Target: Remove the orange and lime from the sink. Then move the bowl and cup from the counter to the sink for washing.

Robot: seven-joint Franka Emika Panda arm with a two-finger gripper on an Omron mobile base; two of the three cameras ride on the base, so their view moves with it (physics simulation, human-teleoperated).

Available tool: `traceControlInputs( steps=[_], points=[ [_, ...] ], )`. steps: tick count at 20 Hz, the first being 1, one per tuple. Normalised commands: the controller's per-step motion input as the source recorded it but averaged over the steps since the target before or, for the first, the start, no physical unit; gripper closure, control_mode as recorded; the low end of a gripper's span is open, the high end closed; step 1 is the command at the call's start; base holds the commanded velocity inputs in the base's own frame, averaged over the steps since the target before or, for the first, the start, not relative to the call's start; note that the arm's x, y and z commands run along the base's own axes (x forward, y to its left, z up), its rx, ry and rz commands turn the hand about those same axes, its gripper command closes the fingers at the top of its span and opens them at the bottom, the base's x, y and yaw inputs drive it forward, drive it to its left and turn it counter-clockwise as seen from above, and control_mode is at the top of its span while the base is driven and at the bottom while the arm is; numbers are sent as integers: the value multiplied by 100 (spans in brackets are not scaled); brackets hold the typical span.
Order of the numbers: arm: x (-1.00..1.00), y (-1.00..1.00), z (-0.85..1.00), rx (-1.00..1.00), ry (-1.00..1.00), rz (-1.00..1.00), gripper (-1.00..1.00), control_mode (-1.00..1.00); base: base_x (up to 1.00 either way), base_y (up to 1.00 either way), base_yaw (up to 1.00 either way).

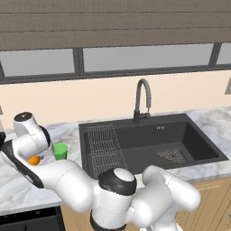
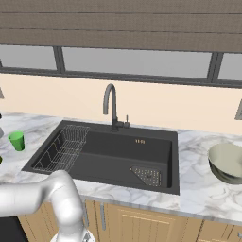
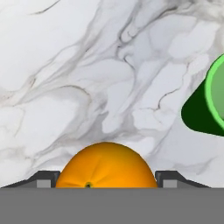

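Note:
The orange (image 3: pixel 106 167) sits between my gripper's (image 3: pixel 107 180) two finger tips, which press its sides; white marble counter (image 3: pixel 87 78) lies below it. In the left base view the orange (image 1: pixel 34 159) peeks out under my arm on the left counter, beside the light-green cup (image 1: pixel 60 150). The cup (image 3: pixel 209 101) stands upright to the right of the hand, apart from it. The dark sink (image 1: pixel 149 137) holds no fruit. The pale bowl (image 2: pixel 228 161) rests on the right counter. A dark green sliver at the picture's left edge (image 2: pixel 1 160) may be the lime.
A wire rack (image 1: pixel 103 149) fills the sink's left part, with a drain (image 1: pixel 172 155) at its right. The curved grey faucet (image 1: pixel 142 97) rises behind the basin. The wall and a window run behind the counter. My own arm spans the front left.

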Motion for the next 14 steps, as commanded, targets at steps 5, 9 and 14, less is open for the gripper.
traceControlInputs(
  steps=[5, 9, 14],
  points=[
    [8, 6, -10, 0, 0, 0, 100, -100, 0, 0, 0],
    [7, 6, -9, 0, 0, -1, 100, -100, 0, 0, 0],
    [6, 4, -11, 0, 0, -2, 100, -100, 0, 0, 0]
  ],
)
